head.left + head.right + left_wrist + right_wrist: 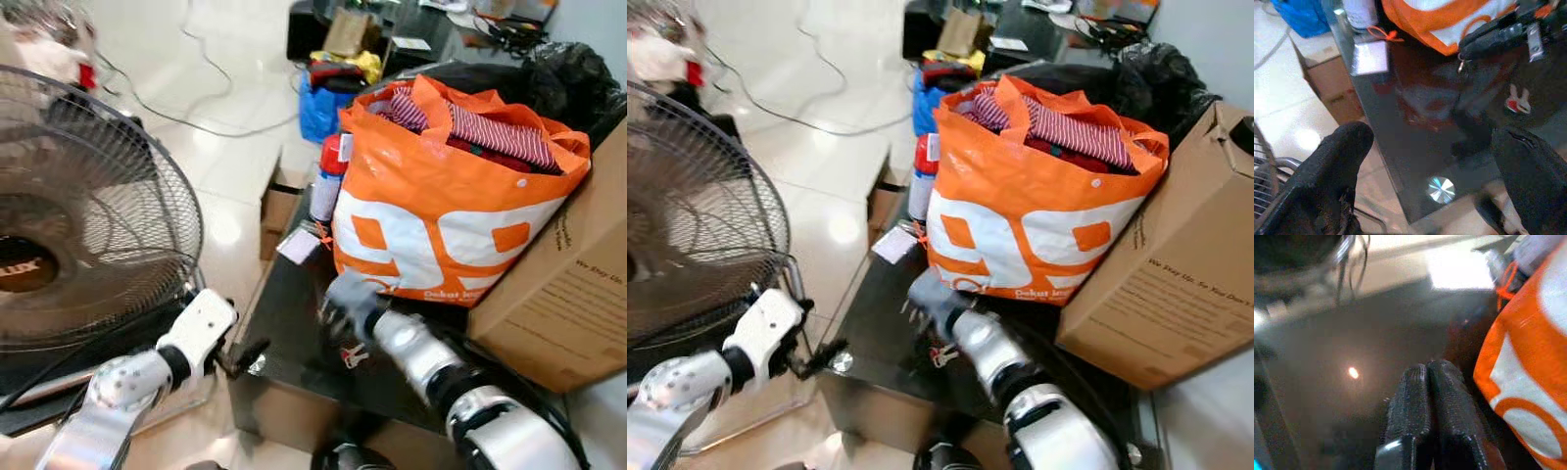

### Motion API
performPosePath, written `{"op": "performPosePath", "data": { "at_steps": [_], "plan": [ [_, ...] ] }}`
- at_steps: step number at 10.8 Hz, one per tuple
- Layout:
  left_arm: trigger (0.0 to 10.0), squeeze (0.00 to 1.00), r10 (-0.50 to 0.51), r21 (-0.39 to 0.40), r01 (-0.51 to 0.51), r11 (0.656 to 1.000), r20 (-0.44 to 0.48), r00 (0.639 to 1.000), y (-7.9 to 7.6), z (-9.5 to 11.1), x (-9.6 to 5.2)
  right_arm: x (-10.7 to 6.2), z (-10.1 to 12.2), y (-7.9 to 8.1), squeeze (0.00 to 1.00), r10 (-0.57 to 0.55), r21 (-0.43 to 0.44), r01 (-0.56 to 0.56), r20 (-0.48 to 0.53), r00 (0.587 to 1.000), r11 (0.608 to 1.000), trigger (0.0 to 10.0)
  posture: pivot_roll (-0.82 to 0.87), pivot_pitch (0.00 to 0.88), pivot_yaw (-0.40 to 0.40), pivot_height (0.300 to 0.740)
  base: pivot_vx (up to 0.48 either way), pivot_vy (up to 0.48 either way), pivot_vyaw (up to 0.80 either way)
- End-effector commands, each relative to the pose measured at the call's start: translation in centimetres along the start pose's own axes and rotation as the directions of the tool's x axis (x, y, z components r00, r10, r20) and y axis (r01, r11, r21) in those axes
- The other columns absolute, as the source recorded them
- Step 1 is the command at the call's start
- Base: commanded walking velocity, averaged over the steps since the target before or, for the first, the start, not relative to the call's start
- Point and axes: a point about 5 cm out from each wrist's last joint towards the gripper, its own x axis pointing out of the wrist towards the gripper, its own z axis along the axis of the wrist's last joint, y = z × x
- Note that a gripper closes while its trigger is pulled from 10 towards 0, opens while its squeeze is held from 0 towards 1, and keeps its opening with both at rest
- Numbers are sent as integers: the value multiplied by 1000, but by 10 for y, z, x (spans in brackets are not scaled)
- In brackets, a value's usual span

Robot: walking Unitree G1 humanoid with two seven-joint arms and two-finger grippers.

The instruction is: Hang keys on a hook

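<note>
So the right gripper (1426,377) is down over the dark glass table (284,323), fingers pressed flat together with nothing visible between them. It sits right beside the big orange bag (441,211) stuffed with striped clothes (495,132). The keys (1518,100), with a red and white tag, lie on the glass just below that gripper, partly under the arm, so it's hard to tell if they're touching it.

The left gripper (1435,161) hangs off the table's near corner, fingers spread wide, holding nothing.

It's crowded around there: a cardboard box (568,284) is jammed against the bag, a spray can (328,176) and a small white card (298,246) are at the far edge, and a big fan (78,215) is on the left.
</note>
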Motion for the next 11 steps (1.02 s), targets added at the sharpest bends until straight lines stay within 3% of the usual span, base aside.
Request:
{"op": "performPosePath", "data": {
  "at_steps": [1, 2, 4, 6, 8, 9, 10, 11],
  "plan": [
    [10000, 0, 5, 7, -5, 1000, 7, 1000, 0, 0, 2, -3, -3, -6, 0, -10, 57, 10, -1, 1000, 998, 0, 36, 0, -116, 740, 0, 0, 0],
    [10000, 0, 20, 5, -20, 1000, 29, 999, 4, 4, 7, -10, -3, -20, 0, -47, 229, 41, 19, 999, 973, 0, 37, 0, -110, 740, 0, 0, 0],
    [10000, 0, 38, -4, -38, 999, 69, 997, 7, 11, 17, -27, -7, -42, 0, -98, 445, 69, 43, 994, 893, 0, 44, 0, -103, 740, 0, 0, 0],
    [10000, 0, 70, -19, -68, 997, 103, 992, 8, 15, 21, -45, 5, -55, 0, -155, 570, 39, 156, 976, 821, 0, 52, 0, -101, 740, 0, 0, 0],
    [10000, 0, 94, -46, -89, 995, 127, 987, 10, 19, 26, -64, 20, -62, 0, -221, 697, -34, 273, 936, 716, 0, 55, 0, -97, 740, 0, 0, 0],
    [10000, 0, 95, -46, -89, 995, 131, 987, 10, 19, 27, -67, 19, -61, 0, -221, 709, -42, 275, 936, 704, 0, 56, 0, -94, 740, 0, 0, 0],
    [10000, 0, 108, -37, -103, 994, 145, 984, 13, 21, 29, -81, 21, -59, 0, -242, 736, -48, 282, 928, 675, 0, 60, 0, -96, 740, 0, 0, 0],
    [10000, 0, 147, -46, -141, 989, 171, 974, 18, 26, 28, -95, 24, -59, 0, -279, 737, -38, 303, 911, 674, 0, 73, 0, -104, 740, 0, 0, 0]
  ]
}}
